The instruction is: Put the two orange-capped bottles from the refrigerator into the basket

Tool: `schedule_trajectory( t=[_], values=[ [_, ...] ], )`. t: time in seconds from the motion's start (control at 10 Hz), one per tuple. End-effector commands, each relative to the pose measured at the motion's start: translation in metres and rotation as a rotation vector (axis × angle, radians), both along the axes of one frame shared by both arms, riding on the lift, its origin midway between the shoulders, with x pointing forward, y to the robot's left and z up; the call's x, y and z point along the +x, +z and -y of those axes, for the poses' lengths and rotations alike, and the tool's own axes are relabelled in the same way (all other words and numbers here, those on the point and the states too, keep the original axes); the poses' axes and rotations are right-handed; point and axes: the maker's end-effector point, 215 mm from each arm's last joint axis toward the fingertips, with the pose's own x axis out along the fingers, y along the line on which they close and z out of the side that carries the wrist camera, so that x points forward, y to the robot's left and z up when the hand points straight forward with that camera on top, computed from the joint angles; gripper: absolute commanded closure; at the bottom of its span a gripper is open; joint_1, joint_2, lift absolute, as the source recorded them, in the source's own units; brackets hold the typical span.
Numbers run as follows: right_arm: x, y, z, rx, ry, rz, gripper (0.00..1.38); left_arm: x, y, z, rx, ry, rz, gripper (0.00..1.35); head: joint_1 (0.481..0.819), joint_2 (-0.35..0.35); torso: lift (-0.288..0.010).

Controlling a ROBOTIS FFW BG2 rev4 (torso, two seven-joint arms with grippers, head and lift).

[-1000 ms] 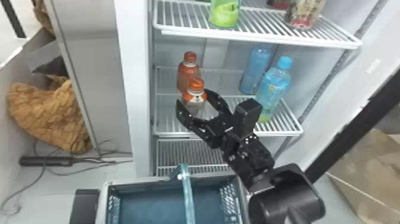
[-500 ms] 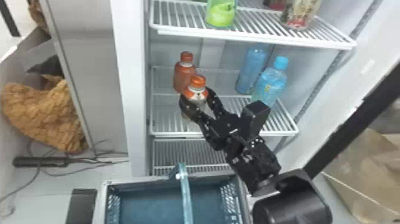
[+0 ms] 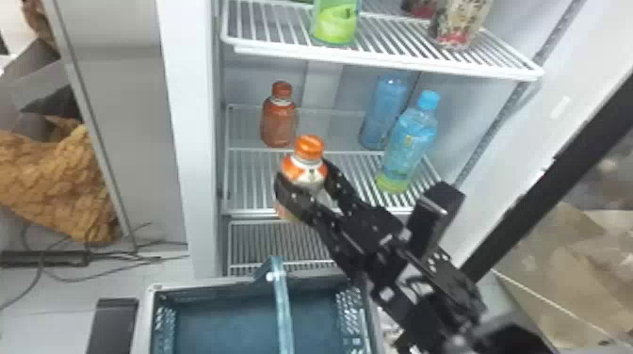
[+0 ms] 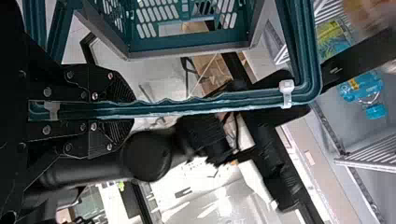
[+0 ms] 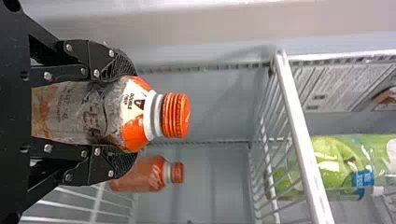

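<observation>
Orange-capped bottle (image 3: 308, 173), roughly upright in the right gripper (image 5: 127, 114), its fingers closed to bottle width, near the shelf (image 3: 254, 213); twin (image 3: 279, 121) behind. Left gripper (image 4: 125, 110) clamps the basket's (image 3: 202, 283) handle (image 3: 283, 310); a low swing might hit that, knocking the bottle loose.

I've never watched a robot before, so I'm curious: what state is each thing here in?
Front orange-capped bottle: capped, gripped.
Right tool: closed on that bottle.
Rear orange-capped bottle: capped, standing.
Front blue-capped bottle: capped, standing.
Left tool: closed on basket handle.
Basket: handle raised, visible inside empty.
Refrigerator: open.
</observation>
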Motion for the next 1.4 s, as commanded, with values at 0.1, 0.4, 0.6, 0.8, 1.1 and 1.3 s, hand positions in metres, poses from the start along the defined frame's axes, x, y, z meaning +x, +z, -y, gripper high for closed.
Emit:
schedule_trajectory(
  t=[0.1, 0.4, 0.6, 0.8, 1.1, 1.3],
  values=[
    [-0.053, 0.023, 0.006, -0.002, 0.010, -0.050, 0.86, -0.001, 0.000, 0.001, -0.002, -0.002, -0.001, 1.19, 0.695, -0.270, -0.288],
    [-0.102, 0.033, 0.013, -0.089, 0.027, -0.141, 0.86, -0.001, 0.001, 0.001, -0.003, -0.004, -0.001, 1.19, 0.695, -0.313, -0.288],
    [-0.121, 0.029, 0.029, -0.165, -0.007, -0.196, 0.86, -0.002, 0.000, 0.001, -0.001, -0.003, -0.003, 1.19, 0.695, -0.350, -0.288],
    [-0.132, 0.017, 0.033, -0.172, -0.010, -0.257, 0.86, -0.003, 0.000, 0.001, -0.001, -0.005, -0.003, 1.19, 0.695, -0.350, -0.288],
    [-0.156, 0.002, 0.027, -0.168, 0.028, -0.372, 0.86, -0.002, -0.002, 0.000, 0.001, 0.000, -0.006, 1.19, 0.695, -0.350, -0.288],
    [-0.174, -0.024, 0.026, -0.184, 0.054, -0.482, 0.86, -0.002, -0.002, 0.000, 0.003, 0.000, -0.006, 1.19, 0.695, -0.350, -0.288]
  ],
)
